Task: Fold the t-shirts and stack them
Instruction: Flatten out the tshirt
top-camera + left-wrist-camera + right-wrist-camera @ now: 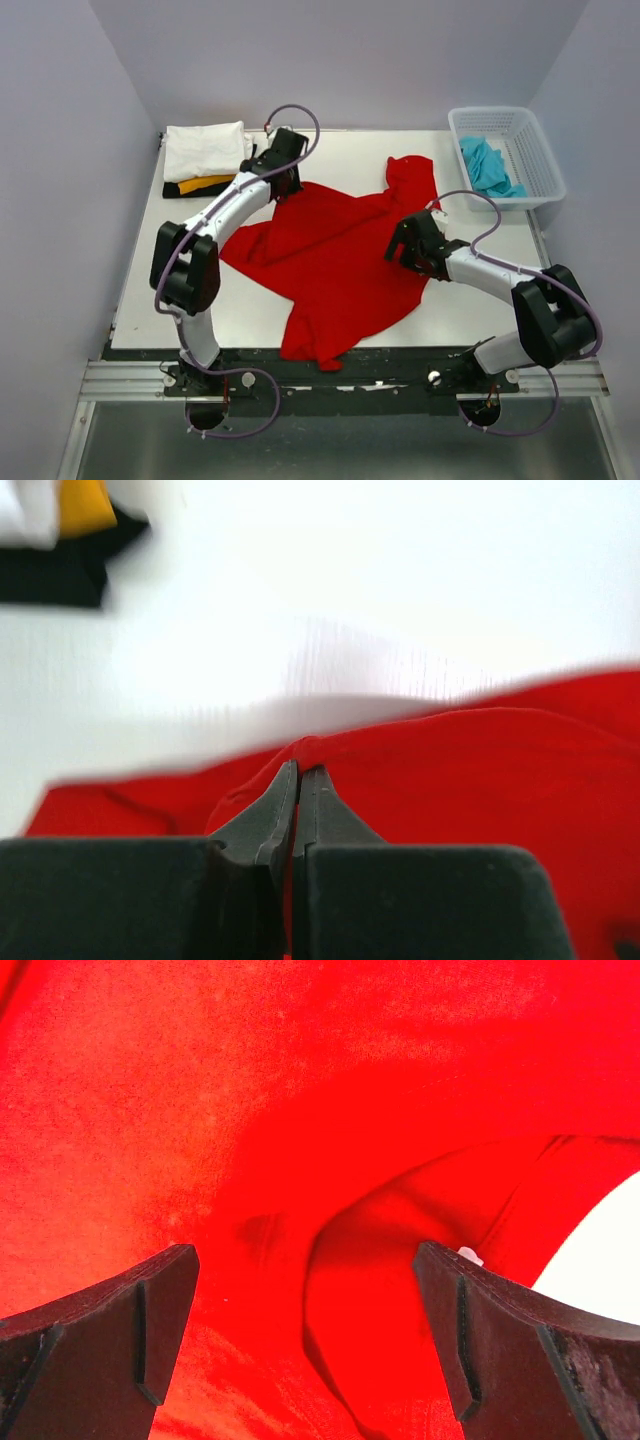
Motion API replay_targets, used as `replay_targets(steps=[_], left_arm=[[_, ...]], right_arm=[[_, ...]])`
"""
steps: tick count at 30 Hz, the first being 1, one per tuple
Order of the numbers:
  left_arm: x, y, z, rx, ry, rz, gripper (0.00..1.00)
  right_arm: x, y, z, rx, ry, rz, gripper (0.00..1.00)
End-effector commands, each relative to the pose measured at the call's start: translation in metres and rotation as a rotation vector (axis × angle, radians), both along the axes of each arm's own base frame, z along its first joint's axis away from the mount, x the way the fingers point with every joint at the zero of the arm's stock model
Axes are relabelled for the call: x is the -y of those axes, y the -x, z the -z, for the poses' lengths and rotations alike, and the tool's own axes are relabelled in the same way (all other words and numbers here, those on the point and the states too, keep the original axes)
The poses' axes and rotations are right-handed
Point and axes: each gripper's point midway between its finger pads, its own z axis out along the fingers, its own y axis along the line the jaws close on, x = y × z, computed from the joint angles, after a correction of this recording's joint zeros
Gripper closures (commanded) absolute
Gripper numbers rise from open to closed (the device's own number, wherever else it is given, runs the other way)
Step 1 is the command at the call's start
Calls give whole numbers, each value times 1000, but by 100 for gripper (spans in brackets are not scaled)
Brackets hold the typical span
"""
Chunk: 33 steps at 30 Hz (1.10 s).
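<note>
- The red t-shirt [330,255] was seen spread out unfolded and rumpled across the middle of the table [170,300], with one end hanging over the near edge and another part reaching towards the far right.
- The left gripper [300,770] was found pressed shut at the far left edge of the red t-shirt, beside the stack of folded shirts.
- In the left wrist view, a small raised ridge of red cloth was seen pinched between the tips of the closed jaws.
- The right gripper [305,1255] was held over the right part of the red t-shirt with its jaws spread wide; nothing was gripped between them.
- In the right wrist view, creased red cloth was seen below and between the open fingers [160,1310]; whether the cloth was touched by them could not be told.
- A folded white t-shirt [203,150] was seen at the far left corner of the table, laid on top of a yellow-orange t-shirt [200,184] and a black t-shirt [178,190].
- A turquoise t-shirt [488,165] was seen crumpled inside the white lattice basket [545,150], which was placed at the far right corner, well apart from both grippers.
</note>
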Motion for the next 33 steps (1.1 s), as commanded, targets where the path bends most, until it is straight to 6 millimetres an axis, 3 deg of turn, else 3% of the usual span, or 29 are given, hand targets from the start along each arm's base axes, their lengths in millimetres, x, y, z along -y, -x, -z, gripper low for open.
replay_targets(steps=[1,10,13,15,16,17,18,21,24,26,30,33], left_arm=[[-34,-67,-4,11,-51,7,100],[-80,-212,-34,209,-28,15,100],[-89,-238,-46,312,122,11,99],[-90,-253,-60,404,235,10,79],[-92,-260,-71,450,266,12,49],[-90,-264,-78,464,291,11,8],[-89,-265,-91,480,304,12,2],[-82,-258,-123,520,326,42,2],[-80,-231,-154,532,326,50,1],[-76,-207,-160,499,331,52,1],[-48,-139,-146,343,326,139,2],[-38,-77,-103,186,236,113,2]], right_arm=[[40,34,28,-159,191,39,0],[44,31,16,-122,204,28,0],[44,31,14,-112,204,31,0],[45,30,14,-112,206,32,0],[44,31,15,-118,207,28,0],[44,31,16,-122,209,26,0],[45,32,16,-122,211,26,0],[45,31,16,-120,211,31,0],[45,30,15,-114,208,35,0],[43,29,13,-111,199,36,0],[43,25,2,-90,189,62,0],[35,20,-14,-55,137,63,0]])
